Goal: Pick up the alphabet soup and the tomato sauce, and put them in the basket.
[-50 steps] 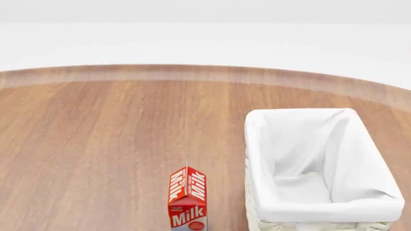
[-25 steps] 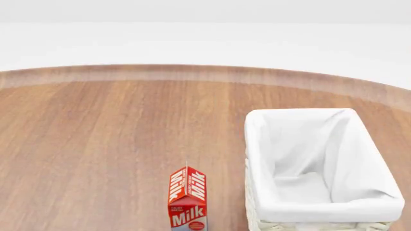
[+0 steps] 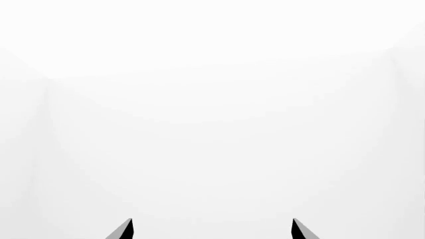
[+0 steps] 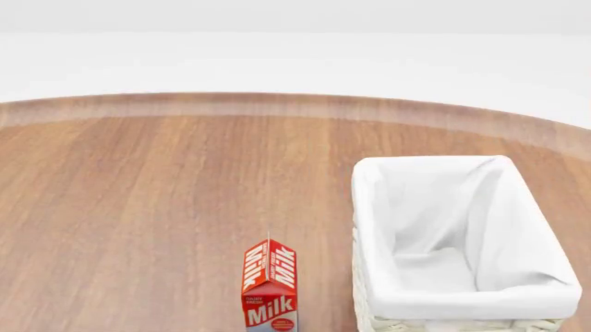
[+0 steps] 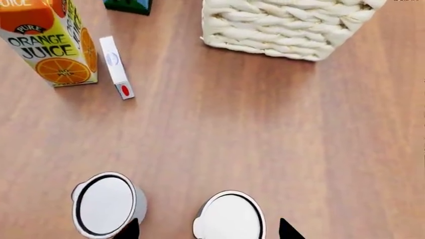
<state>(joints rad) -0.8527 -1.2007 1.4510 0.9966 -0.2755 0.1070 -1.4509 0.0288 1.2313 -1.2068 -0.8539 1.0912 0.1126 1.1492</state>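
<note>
The head view matches the earlier head pictures: nothing on the brown wood-grain desk [image 4: 138,207] has shifted, and no arm has entered that view.

A red and white gable-top carton [image 4: 270,285] stands upright at the near edge of the head view, with "Milk" printed in white on its front and on both roof slopes; the smaller print is too fine to read. Just to its right sits the rectangular cream-white woven wicker basket [image 4: 369,318] with a white cloth liner, its long axis running away from the robot, and nothing shows inside it.

In the right wrist view, an orange and white carton [image 5: 50,42] reads "PURE ORANGE JUICE" above a picture of a halved orange. Beside it lies a small flat white box [image 5: 116,67] with a red end; its markings cannot be read. A dark green and blue object [image 5: 127,5] is cut off at the frame edge. The basket's woven wall appears here too.

Two small cylindrical cans with plain silver-white tops, the first [image 5: 106,204] and the second [image 5: 229,216], stand upright on the desk, long axes vertical, well apart from the basket. Their labels are hidden, so which is soup and which is sauce cannot be told. The right tool [image 5: 207,230] is spread, its dark tips either side of the second can without touching it.

The left tool [image 3: 211,229] is also spread, showing only two dark tips against plain white.
</note>
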